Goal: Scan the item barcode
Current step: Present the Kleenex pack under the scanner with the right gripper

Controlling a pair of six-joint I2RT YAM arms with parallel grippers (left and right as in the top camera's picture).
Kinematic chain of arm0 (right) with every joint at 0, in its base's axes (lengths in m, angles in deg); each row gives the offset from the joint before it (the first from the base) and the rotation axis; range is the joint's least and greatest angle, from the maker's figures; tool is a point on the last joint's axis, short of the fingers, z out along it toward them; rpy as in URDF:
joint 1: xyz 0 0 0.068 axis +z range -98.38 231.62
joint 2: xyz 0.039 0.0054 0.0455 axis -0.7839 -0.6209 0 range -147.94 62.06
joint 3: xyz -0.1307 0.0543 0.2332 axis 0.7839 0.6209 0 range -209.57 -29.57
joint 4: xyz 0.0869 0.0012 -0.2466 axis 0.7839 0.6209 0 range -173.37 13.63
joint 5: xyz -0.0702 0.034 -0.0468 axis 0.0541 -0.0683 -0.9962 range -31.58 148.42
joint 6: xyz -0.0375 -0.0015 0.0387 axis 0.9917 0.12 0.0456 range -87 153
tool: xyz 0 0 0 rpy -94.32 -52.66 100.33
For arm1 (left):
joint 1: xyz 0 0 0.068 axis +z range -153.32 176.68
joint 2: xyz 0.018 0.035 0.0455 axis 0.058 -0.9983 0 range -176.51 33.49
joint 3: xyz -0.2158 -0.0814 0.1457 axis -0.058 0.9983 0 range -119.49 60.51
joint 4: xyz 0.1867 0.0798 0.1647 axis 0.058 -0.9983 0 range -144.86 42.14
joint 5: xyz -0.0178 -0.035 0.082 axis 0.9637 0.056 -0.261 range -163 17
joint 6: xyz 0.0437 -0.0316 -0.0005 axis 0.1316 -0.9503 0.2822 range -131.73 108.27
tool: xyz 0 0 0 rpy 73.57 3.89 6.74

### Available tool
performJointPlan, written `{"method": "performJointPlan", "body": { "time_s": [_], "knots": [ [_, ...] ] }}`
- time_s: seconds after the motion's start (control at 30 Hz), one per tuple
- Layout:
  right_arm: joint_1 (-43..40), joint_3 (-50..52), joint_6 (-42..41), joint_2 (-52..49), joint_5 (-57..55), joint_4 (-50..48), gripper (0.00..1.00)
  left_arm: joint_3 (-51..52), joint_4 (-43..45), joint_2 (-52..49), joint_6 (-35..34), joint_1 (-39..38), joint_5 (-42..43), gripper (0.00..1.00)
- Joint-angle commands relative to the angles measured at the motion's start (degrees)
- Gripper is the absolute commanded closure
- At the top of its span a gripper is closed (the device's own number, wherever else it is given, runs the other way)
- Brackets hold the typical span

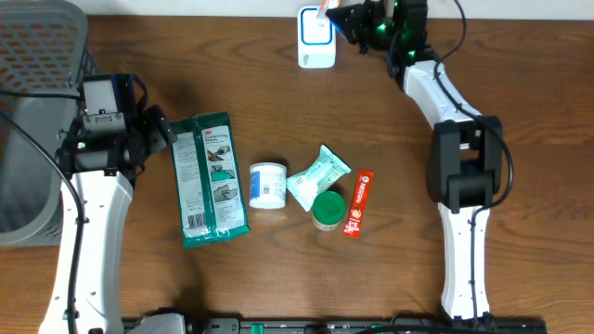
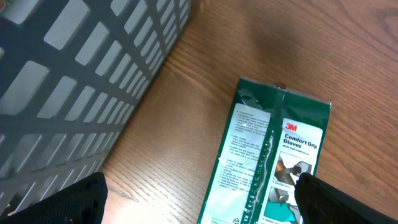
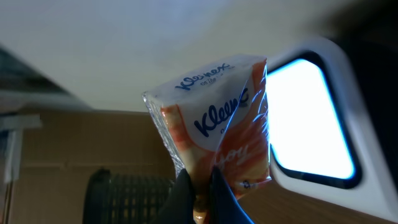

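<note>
The small clear-wrapped Kleenex tissue pack with orange print [image 3: 214,118] is being held up off the brown wooden table [image 1: 520,111], at its far edge, right in front of the glowing window of the white box-shaped scanner [image 3: 311,118]. The right gripper [image 3: 200,186] is pinching the pack's lower end, its two dark fingers pressed together on the wrapper. In the overhead view the pack [image 1: 325,9] is showing just beside the top of the scanner [image 1: 316,39], which is standing at the table's far edge.

Near the middle of the table, a white round tub [image 1: 268,185], a teal-and-white crinkled sachet [image 1: 318,174], a green round-lidded can [image 1: 328,209] and a red-orange stick pack [image 1: 358,203] are lying close together. To their left, a long green plastic pack of gloves [image 1: 212,176] is lying flat.

The left gripper [image 1: 158,130] is hovering beside that pack's far end, its fingers [image 2: 68,202] standing wide apart and holding nothing. A grey mesh basket [image 1: 37,93] is sitting at the table's left edge.
</note>
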Motion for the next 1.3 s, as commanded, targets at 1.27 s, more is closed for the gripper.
{"method": "performJointPlan", "body": {
  "time_s": [1.27],
  "knots": [
    [2.6,-0.4,-6.6,-5.7,-1.2,-7.1,0.99,-1.2,-0.1,0.1,-0.1,0.2,-0.6,0.04]
  ]
}}
